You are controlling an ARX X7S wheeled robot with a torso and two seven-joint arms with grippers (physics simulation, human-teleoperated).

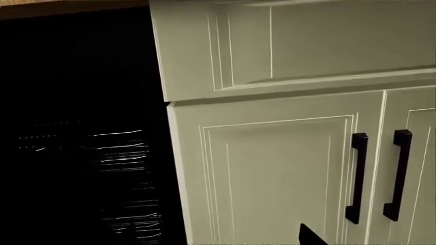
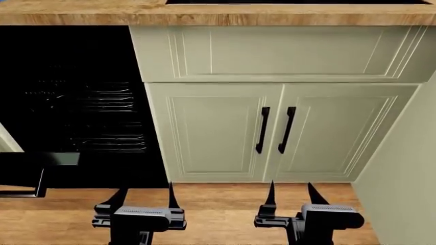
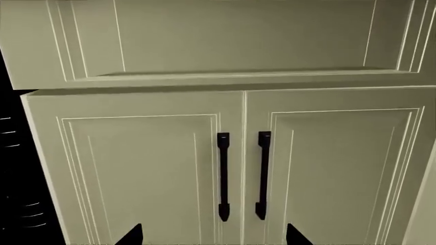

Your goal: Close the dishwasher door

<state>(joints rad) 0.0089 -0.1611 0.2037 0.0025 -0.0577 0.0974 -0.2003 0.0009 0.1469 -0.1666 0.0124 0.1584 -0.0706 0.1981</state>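
My left gripper point(image 2: 144, 196) and right gripper point(image 2: 289, 195) hang released. The flat black dishwasher door point(image 2: 27, 176) lies lowered at far left; I should reach under its edge and lift.

Pale green cabinet doors point(image 2: 272, 130), black bar handles point(image 2: 262, 130), wood-grain tan countertop point(image 2: 204, 13), black dishwasher interior point(image 2: 75, 102)

Kitchen, wooden countertop point(image 2: 218, 14), pale green cabinet doors point(image 2: 211, 132), open dishwasher point(image 2: 75, 102)
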